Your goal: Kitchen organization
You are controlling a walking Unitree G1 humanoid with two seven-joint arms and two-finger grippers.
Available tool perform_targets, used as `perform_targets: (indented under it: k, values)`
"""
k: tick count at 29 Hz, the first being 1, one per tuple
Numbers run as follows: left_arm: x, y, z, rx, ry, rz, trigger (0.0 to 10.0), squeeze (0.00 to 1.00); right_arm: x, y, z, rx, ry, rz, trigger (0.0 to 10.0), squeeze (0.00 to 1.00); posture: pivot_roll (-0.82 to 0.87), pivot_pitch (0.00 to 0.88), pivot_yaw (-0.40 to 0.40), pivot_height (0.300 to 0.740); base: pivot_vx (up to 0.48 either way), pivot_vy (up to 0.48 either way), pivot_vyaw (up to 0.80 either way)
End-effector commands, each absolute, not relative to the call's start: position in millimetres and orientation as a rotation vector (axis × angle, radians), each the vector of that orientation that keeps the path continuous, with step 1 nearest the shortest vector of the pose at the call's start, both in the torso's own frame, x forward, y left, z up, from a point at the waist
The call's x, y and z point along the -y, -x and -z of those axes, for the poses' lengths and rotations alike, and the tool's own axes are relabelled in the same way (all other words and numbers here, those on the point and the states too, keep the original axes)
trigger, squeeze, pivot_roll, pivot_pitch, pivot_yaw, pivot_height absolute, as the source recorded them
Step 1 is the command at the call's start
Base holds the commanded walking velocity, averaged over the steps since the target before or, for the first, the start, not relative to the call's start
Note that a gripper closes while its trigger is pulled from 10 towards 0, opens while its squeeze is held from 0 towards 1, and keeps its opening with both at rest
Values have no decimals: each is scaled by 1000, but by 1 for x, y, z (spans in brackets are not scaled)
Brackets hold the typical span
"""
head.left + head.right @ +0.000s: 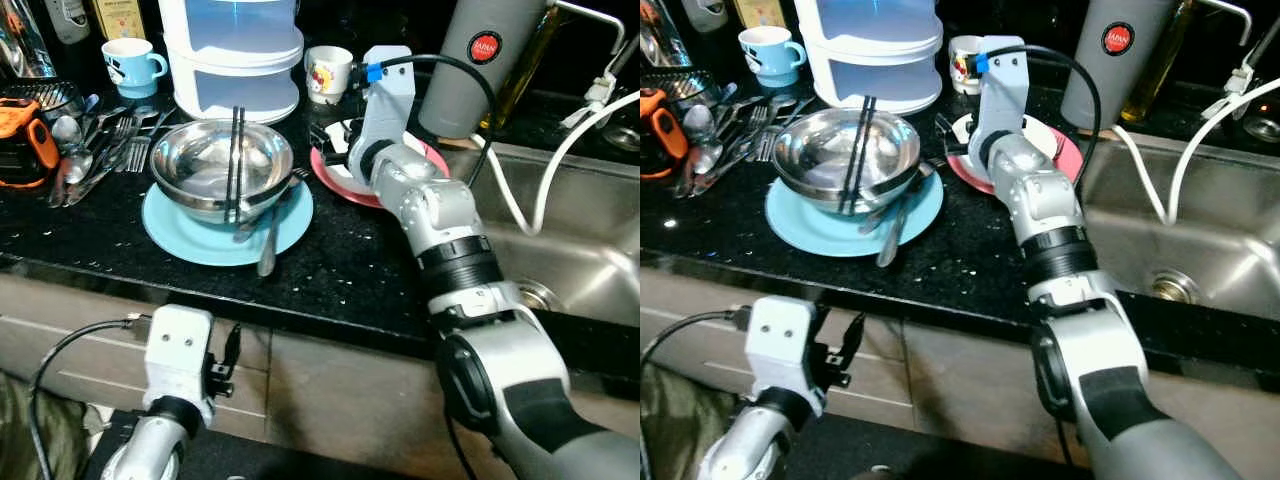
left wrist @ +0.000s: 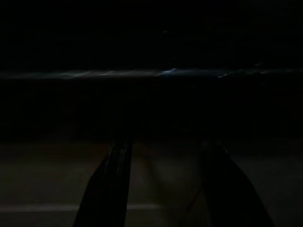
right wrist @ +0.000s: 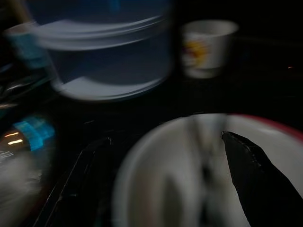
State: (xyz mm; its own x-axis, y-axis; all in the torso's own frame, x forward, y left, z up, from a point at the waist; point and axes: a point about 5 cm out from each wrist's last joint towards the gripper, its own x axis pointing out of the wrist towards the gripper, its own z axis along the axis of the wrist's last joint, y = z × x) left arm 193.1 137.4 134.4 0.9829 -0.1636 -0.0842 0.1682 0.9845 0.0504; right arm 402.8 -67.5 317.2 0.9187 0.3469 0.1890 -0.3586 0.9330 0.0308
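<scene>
A red plate (image 1: 440,158) lies on the black counter beside the sink, with a white dish (image 3: 180,175) on top of it. My right gripper (image 1: 335,140) reaches over that plate. In the right wrist view its fingers (image 3: 251,175) are open, one on each side of the white dish's left rim. To the left, a steel bowl (image 1: 200,160) with black chopsticks (image 1: 237,150) across it stands on a light blue plate (image 1: 190,240), and a spoon (image 1: 268,248) leans at its edge. My left gripper (image 1: 230,352) hangs below the counter edge, fingers apart.
Stacked white containers (image 1: 235,60), a white printed cup (image 1: 328,72) and a blue mug (image 1: 133,65) stand at the back. Loose cutlery (image 1: 100,150) lies at the left. A grey flask (image 1: 478,60) and a white hose (image 1: 545,180) border the steel sink (image 1: 570,250).
</scene>
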Motion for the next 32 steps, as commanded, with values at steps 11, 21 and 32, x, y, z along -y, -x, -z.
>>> perform_targets:
  k: [11,21,32]
  values:
    - [-131,-189,-139,-56,-75,176,10000,0,54,-408,-320,198,16,-409,10000,0,127,133,-81,740,0,0,0]
    - [-135,-183,-144,-38,-119,106,10000,0,47,-413,-320,166,47,-393,10000,0,139,151,-90,740,0,0,0]
    - [-135,-180,-144,-46,-124,94,10000,0,58,-417,-340,154,81,-321,10000,0,134,155,-92,740,0,0,0]
